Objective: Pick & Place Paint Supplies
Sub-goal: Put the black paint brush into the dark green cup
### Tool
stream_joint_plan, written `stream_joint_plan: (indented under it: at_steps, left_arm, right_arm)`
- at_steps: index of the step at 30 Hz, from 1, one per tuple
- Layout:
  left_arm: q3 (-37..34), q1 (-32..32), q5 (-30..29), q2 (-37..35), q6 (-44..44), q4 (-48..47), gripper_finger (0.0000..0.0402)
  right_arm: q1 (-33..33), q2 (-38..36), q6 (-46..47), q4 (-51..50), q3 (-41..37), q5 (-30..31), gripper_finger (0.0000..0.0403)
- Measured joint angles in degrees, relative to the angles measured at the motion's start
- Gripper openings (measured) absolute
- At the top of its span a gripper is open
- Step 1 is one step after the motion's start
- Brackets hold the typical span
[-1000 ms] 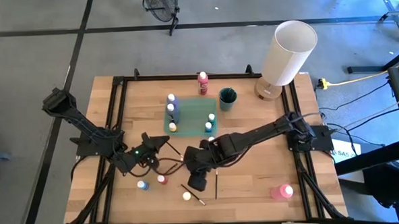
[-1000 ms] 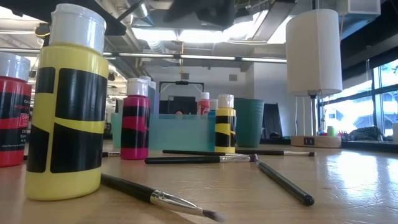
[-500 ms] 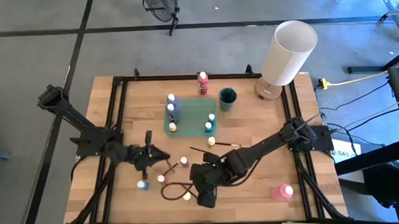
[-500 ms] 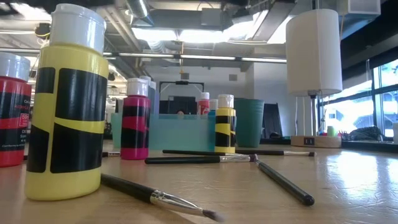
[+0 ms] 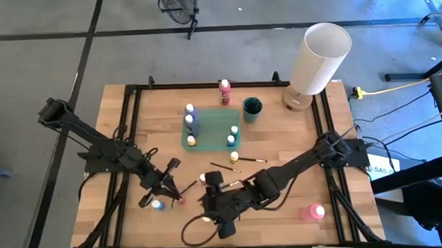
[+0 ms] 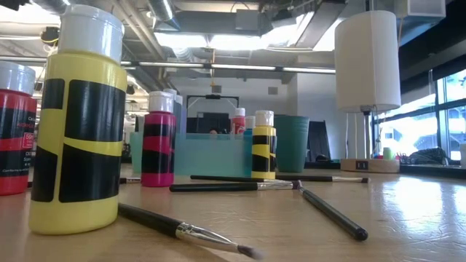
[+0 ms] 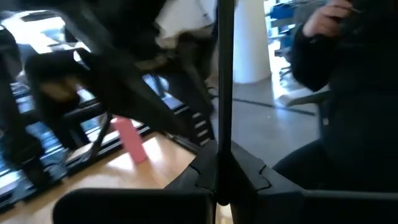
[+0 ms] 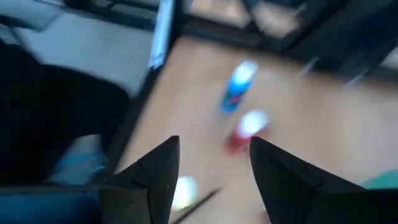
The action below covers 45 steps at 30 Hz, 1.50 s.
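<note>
The left gripper (image 5: 170,168) is clenched on a thin dark-handled brush (image 7: 225,93), which stands up between its closed fingers in the left wrist view; it hangs over the table (image 5: 284,203) left of the middle, toward the near edge. Just beside it on the near side stand a blue bottle (image 5: 158,205) and a red bottle (image 5: 179,200), close together.

The right gripper (image 5: 209,201) is over the near middle of the table with its fingers (image 8: 155,174) spread apart and nothing between them. In the right wrist view the blue and red bottles lie ahead of the open fingers, apart from them, and a yellow bottle (image 8: 181,190) with a brush sits just next to one fingertip.

A teal tray (image 5: 210,128) toward the far middle holds a purple bottle (image 5: 190,111), a yellow one (image 5: 191,140) and others at its right end. A tall red bottle (image 5: 225,92) stands at the far edge, a dark green cup (image 5: 252,108) beside the tray, and a pink bottle (image 5: 312,212) lies near the near right corner. More brushes (image 5: 238,163) lie just nearer than the tray. The white cylinder (image 5: 319,56) stands at the far right corner.
</note>
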Motion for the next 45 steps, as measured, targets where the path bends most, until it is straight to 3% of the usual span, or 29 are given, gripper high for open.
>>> stream_joint_plan:
  at_steps: [3,10,16,23,31,38,45]
  left_arm:
    - [0.0,0.0,0.7,1.8,1.4,0.2,0.0008]
    - [0.0,-0.1,3.4,6.6,1.5,7.4,0.0008]
    - [0.0,-0.2,5.3,10.8,0.6,12.4,0.0008]
    - [0.0,-0.1,5.3,13.2,0.6,16.6,0.0008]
    - [0.0,0.1,5.2,13.3,1.1,16.9,0.0009]
    - [0.0,2.0,5.1,13.3,-1.3,16.9,0.0008]
    - [0.0,2.3,5.7,13.3,-1.4,16.9,0.0008]
  right_arm:
    - [1.1,-0.6,-7.5,2.1,1.7,6.8,0.0199]
    - [3.1,-0.6,-20.1,10.9,3.2,9.6,0.0199]
    - [2.8,-0.6,-25.6,17.1,3.3,13.3,0.0199]
    - [1.2,-0.6,-26.2,20.5,3.3,3.3,0.0198]
    - [-0.8,-0.6,-27.3,23.6,3.3,-2.9,0.0197]
    - [-3.4,-0.3,-25.2,25.0,3.3,-12.0,0.0197]
    - [-4.0,0.3,-24.4,24.6,3.3,-12.3,0.0197]
